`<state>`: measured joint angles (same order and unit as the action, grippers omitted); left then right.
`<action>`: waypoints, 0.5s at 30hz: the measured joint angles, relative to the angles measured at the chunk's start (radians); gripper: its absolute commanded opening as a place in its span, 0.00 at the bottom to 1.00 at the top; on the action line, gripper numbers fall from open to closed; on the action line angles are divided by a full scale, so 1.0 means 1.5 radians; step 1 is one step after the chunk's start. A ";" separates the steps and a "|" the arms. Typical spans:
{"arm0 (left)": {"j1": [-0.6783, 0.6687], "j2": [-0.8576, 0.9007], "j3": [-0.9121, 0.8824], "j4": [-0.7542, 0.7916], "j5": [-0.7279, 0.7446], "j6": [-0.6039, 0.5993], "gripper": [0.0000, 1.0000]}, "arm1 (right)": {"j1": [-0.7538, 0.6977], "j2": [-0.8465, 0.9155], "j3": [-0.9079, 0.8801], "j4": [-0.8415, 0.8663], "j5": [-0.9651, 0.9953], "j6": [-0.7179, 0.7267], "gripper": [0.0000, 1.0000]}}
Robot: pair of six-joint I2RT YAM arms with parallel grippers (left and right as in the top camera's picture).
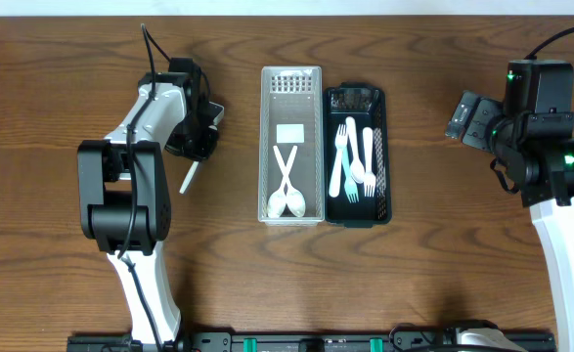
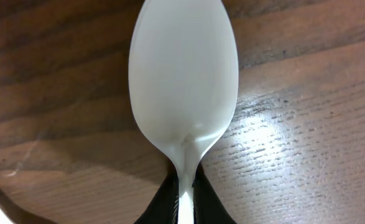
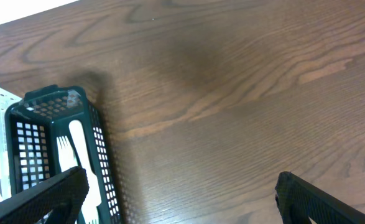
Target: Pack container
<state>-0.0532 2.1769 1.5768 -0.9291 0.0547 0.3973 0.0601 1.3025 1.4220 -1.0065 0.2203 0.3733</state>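
Note:
My left gripper (image 1: 191, 147) is at the left of the table, shut on the handle of a white plastic spoon (image 2: 183, 74). The spoon's bowl fills the left wrist view, just above the wood. In the overhead view the spoon's handle end (image 1: 188, 178) sticks out below the gripper. A white basket (image 1: 290, 83) at the centre holds two white spoons (image 1: 287, 186). A dark green basket (image 1: 388, 147) beside it holds several white forks (image 1: 353, 161). My right gripper (image 3: 176, 193) is open and empty over bare wood, right of the green basket (image 3: 101, 149).
The two baskets stand side by side, touching, in the middle of the wooden table (image 1: 443, 254). The right arm's body (image 1: 551, 127) is at the far right edge. The left arm's base (image 1: 130, 196) stands below the left gripper.

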 measured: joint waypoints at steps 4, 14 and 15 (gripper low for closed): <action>0.000 -0.001 0.000 -0.032 0.002 0.000 0.06 | 0.000 0.000 0.000 0.000 0.000 0.000 0.99; -0.057 -0.146 0.087 -0.130 0.021 -0.096 0.06 | 0.000 0.000 0.000 0.000 0.000 0.000 0.99; -0.075 -0.182 0.098 -0.126 0.034 -0.109 0.06 | 0.000 0.000 0.000 0.000 0.000 0.000 0.99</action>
<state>-0.1650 1.9038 1.7245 -1.1183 0.1062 0.2340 0.0601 1.3025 1.4220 -1.0065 0.2203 0.3733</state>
